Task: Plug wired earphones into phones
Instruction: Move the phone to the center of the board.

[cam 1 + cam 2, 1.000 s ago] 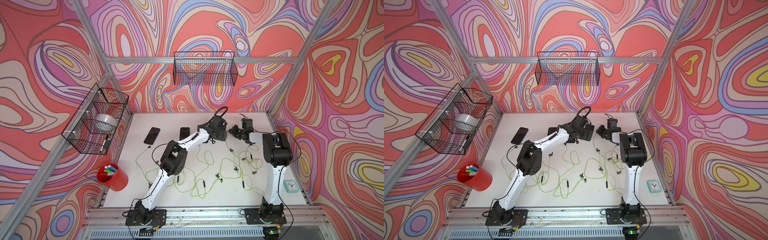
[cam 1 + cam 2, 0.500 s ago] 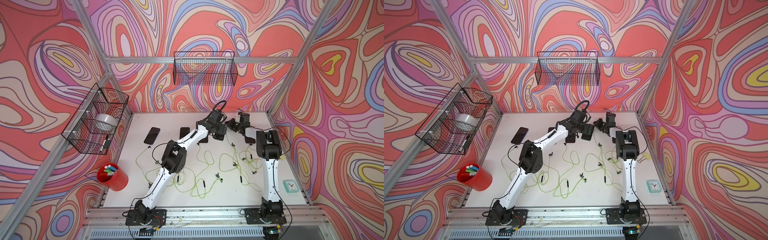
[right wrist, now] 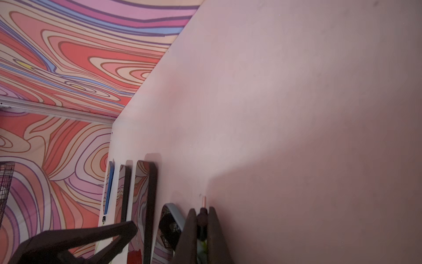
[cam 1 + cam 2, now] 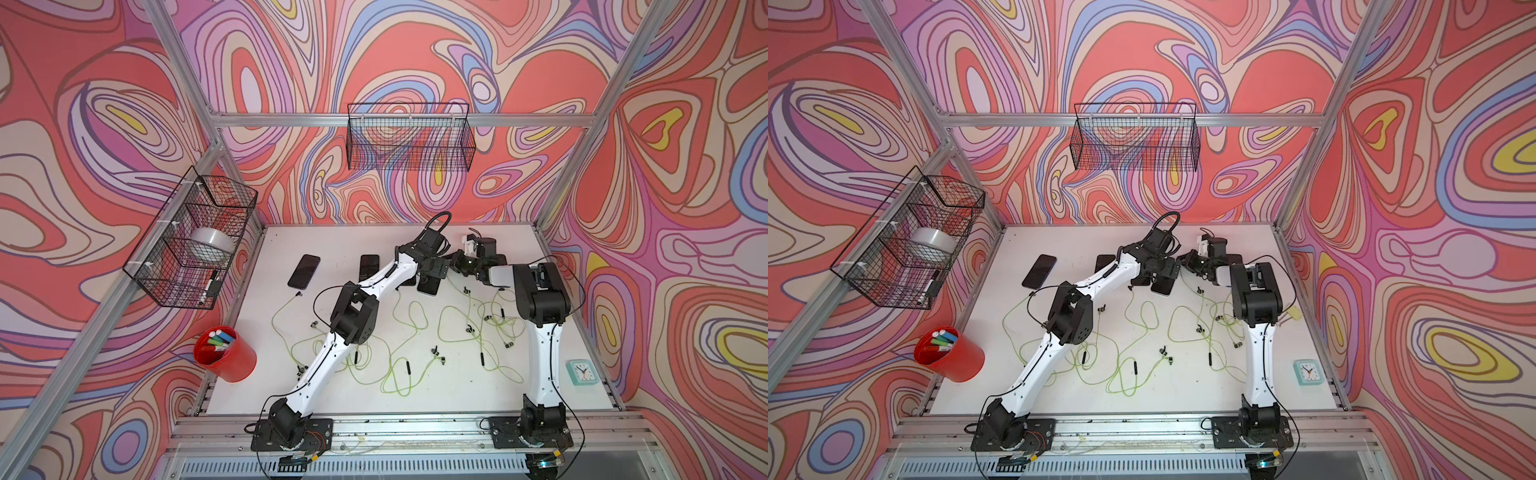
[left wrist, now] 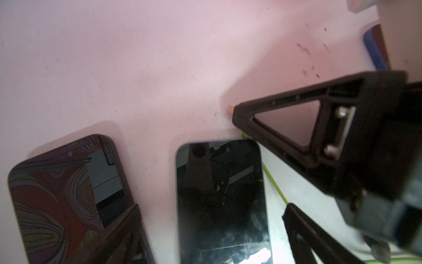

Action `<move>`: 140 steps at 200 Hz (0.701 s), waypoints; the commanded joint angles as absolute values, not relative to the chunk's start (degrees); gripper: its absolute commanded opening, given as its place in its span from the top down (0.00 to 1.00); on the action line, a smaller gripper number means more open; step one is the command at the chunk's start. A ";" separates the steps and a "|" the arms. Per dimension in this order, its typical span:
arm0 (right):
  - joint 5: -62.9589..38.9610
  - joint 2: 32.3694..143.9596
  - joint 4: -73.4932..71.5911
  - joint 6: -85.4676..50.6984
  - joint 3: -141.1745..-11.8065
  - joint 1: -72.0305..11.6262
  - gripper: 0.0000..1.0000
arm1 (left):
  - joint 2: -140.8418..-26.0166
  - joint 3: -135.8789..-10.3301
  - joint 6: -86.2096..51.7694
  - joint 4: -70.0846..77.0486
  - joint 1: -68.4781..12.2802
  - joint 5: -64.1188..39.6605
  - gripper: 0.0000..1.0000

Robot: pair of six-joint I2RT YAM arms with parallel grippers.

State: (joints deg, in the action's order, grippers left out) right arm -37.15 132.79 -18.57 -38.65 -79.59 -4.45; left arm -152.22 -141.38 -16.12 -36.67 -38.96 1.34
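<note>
Far middle of the counter (image 4: 332, 243): right tool (image 3: 202, 209) pinches the stiff little plug (image 3: 202, 218) of the wired earphones (image 5: 275, 182) just beside a phone (image 5: 221, 201), left tool (image 5: 211, 208) spread either side of it; the rest likely light and limp, so hold belongs on the plug body.

Swirl-patterned red-pink walls (image 4: 415, 62) surround a white tabletop (image 4: 457, 395), with wire baskets (image 4: 409, 139) hanging.
</note>
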 commanded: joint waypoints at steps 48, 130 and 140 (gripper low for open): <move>-28.08 116.53 -10.29 -38.78 -66.02 -4.53 0.94 | -155.78 -145.89 -9.15 -48.86 -38.94 4.23 0.00; -16.44 96.86 2.81 -31.92 -63.85 -2.89 0.93 | -153.14 -140.45 -4.66 -53.30 -39.63 -1.94 0.01; -15.97 95.45 3.84 -31.48 -63.56 -2.90 0.93 | -153.02 -140.21 -3.93 -54.06 -39.88 -1.62 0.01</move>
